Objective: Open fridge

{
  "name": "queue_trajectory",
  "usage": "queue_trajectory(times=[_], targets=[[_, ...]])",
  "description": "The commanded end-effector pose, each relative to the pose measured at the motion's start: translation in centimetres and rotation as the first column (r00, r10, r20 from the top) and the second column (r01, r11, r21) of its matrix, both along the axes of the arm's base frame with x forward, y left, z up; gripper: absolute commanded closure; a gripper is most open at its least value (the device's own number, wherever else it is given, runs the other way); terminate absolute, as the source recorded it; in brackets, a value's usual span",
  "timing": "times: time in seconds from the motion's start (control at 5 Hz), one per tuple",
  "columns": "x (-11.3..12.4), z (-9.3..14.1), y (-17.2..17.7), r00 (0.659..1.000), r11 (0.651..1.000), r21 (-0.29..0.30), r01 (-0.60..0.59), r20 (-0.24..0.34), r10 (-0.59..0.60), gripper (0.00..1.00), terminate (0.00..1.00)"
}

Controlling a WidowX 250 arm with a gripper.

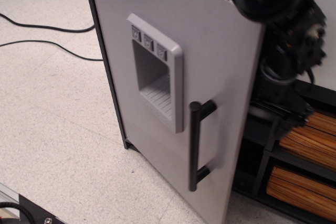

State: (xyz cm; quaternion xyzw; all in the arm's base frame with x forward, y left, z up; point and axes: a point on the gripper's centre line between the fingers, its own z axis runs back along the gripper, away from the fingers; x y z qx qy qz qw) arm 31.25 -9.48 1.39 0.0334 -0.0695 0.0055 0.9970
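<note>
Left of the fridge (173,93), 2 black cables (47,35) run across the speckled floor (58,129), one curving nearer the cabinet's dark frame, the other just beyond it. At the lower left corner, well apart from the fridge, sits a dark plate with a screw (31,211).

The fridge stands in the middle of the view, its dark frame edge (105,61) on its left side. Its grey door (210,51) is swung out from the cabinet body, the free edge on the right standing away from the frame and slightly blurred. On the door, the recessed dispenser panel (156,80) carries 3 small buttons (148,41) along its top, with a ribbed tray at the bottom of the recess. Right of and below the panel, the black vertical bar handle (196,145) stands off the door on 2 short posts.

Right of the door's free edge and partly behind it, the black robot arm (283,19) reaches down from the top; its gripper is partly hidden behind the door and blurred, but it is released, not clenched. Below the arm, right of the fridge, the dark shelf unit (273,156) holds 2 striped wooden bins (307,140), one above the other.
</note>
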Motion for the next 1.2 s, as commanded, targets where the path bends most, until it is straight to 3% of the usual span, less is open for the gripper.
queue_trajectory(times=[0.0,0.2,0.4,0.6,0.8,1.0], targets=[[-5.1,5.1,4.9,0.993,0.993,-0.029,-0.112,-0.038,0.111,0.00,0.00],[-8.5,4.5,8.0,0.988,0.990,-0.064,-0.125,-0.102,0.118,0.00,0.00],[-11.3,4.1,9.3,0.999,0.998,-0.051,-0.041,-0.023,0.040,0.00,0.00],[-13.3,3.4,11.3,0.995,0.999,0.015,-0.051,0.084,0.049,0.00,0.00],[-13.3,3.4,11.3,0.995,0.999,0.015,-0.051,0.084,0.049,0.00,0.00],[-13.3,3.4,11.3,0.995,0.999,0.015,-0.051,0.084,0.049,0.00,1.00]])
